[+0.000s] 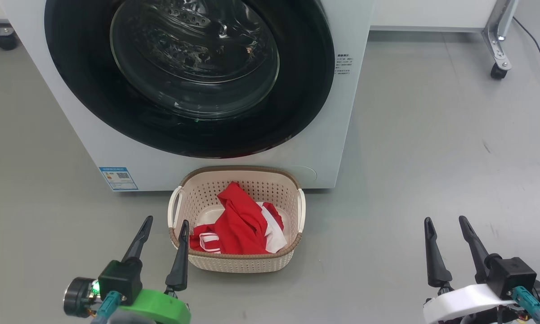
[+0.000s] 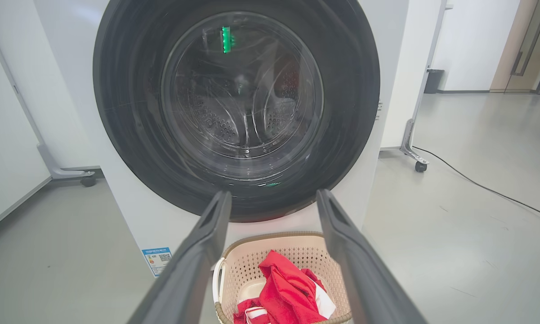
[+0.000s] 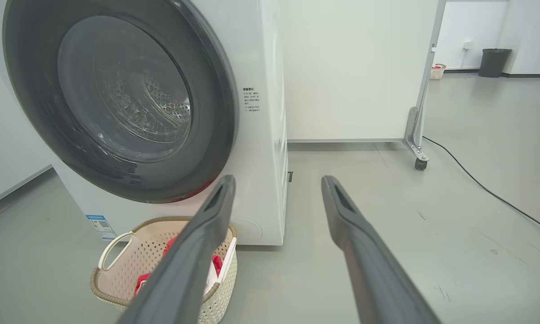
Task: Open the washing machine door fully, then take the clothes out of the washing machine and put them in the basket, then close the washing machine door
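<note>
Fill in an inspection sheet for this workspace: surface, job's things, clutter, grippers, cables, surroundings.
Surface: grey floor, a few scuff marks.
Job's things: washing machine upright; washing machine door looks shut, and no fabric is seen through its glass. The clothes lie in the basket, which stands on the floor just in front of the machine.
Clutter: nothing seen.
Grippers: left gripper near the basket, jaws open, holding nothing; right gripper over bare floor, jaws open, holding nothing.
Cables: black cable runs along the floor to the right.
Surroundings: white partition on castors; dark bin far back.
</note>
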You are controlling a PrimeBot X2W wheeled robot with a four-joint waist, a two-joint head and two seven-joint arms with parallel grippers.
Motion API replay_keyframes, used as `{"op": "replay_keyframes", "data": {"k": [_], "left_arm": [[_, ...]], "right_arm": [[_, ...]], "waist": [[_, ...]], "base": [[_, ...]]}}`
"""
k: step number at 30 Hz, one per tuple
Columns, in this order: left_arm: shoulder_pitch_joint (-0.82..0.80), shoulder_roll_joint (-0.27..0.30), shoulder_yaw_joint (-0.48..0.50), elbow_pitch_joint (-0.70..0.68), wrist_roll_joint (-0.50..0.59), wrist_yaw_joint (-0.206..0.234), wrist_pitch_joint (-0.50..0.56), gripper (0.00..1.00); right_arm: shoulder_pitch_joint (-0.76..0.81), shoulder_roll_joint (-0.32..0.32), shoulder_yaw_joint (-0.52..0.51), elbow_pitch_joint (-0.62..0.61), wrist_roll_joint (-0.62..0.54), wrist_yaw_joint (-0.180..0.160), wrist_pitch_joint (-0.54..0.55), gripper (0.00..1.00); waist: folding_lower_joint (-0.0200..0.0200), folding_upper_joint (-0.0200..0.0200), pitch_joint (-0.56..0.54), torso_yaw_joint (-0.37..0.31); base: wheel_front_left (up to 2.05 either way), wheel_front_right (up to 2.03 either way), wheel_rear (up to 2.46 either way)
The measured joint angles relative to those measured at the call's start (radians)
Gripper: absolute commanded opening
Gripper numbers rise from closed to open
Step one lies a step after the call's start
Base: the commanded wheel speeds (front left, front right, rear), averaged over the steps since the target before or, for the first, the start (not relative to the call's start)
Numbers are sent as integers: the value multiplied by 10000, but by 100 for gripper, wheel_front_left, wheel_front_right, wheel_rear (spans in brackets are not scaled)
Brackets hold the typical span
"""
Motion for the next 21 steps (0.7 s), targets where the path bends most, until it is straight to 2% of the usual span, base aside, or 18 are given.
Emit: {"op": "replay_keyframes", "data": {"k": [3,4,10,21], "left_arm": [[0,-2,-29,-19,-2,0,0,100],[0,-2,-33,-19,-2,0,0,0],[303,-71,-92,430,-79,0,-4,0],[331,-100,150,376,-1570,-178,230,0]], "right_arm": [[31,-2,10,-73,-2,0,12,100],[61,-2,10,-88,-2,0,12,0],[300,169,36,368,65,10,12,0],[310,194,-29,364,1536,184,199,0]], "waist": [[0,0,-10,4],[0,0,-16,6],[0,0,-17,2],[0,1,-41,-101]], "base": [[0,0,0],[0,0,0],[0,0,0],[0,0,0]]}}
